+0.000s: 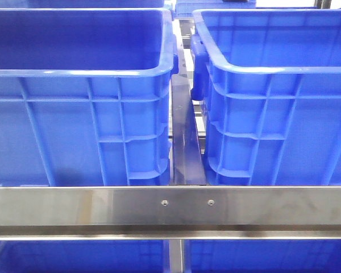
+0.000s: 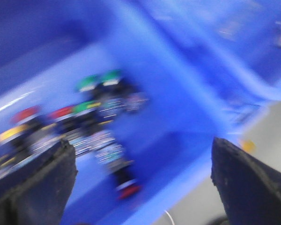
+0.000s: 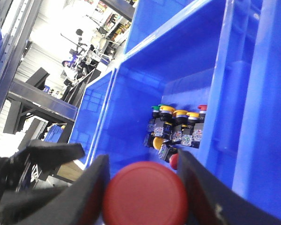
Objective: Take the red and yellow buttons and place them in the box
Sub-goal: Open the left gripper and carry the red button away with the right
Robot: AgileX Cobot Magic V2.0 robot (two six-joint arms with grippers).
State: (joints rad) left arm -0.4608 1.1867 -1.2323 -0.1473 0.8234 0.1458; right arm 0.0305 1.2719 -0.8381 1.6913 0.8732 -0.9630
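front view: two blue crates side by side behind a steel rail (image 1: 170,207); the box (image 1: 273,68) on the right, the darker crate (image 1: 74,74) on the left; neither of my grippers shows here.
left wrist view: blurred; my left gripper (image 2: 143,173) has its fingers spread wide, nothing between them, above a cluster of red, green and yellow buttons (image 2: 84,122) in a blue crate.
right wrist view: my right gripper (image 3: 143,187) clenched on a red button (image 3: 145,194); more buttons (image 3: 175,129) heaped in the crate beyond.
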